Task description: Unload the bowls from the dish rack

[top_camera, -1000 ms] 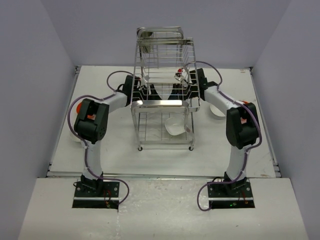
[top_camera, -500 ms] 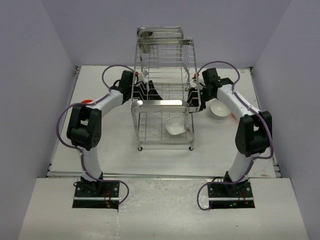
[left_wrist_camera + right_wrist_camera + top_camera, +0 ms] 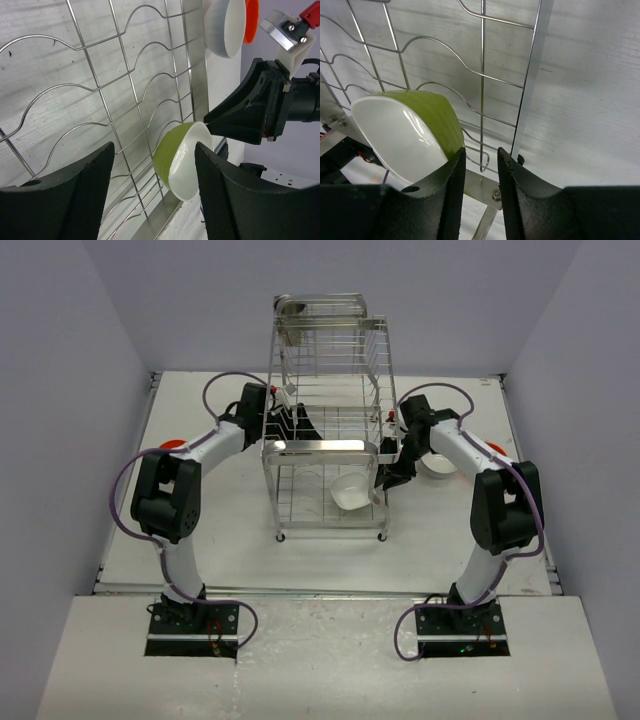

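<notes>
The chrome wire dish rack (image 3: 320, 447) stands mid-table. A lime-green bowl with a white inside (image 3: 350, 490) leans tilted on its lower tier; it also shows in the left wrist view (image 3: 172, 155) and the right wrist view (image 3: 432, 112). My left gripper (image 3: 298, 424) reaches into the rack from the left, jaws wide open and empty (image 3: 153, 147), with the bowl beyond them. My right gripper (image 3: 389, 476) is at the rack's right side, jaws a narrow gap apart and empty (image 3: 481, 155), its left finger (image 3: 445, 195) at the bowl's rim. The beige bowl is out of view.
A white bowl (image 3: 440, 463) lies on the table right of the rack, behind my right arm. An orange bowl (image 3: 170, 444) lies at the left behind my left arm. The left wrist view shows a white bowl (image 3: 225, 25) and an orange one (image 3: 253, 17) beyond the rack.
My right gripper has dropped from the rack's upper tier down to the lower tier beside the green bowl. My left arm rose a little.
</notes>
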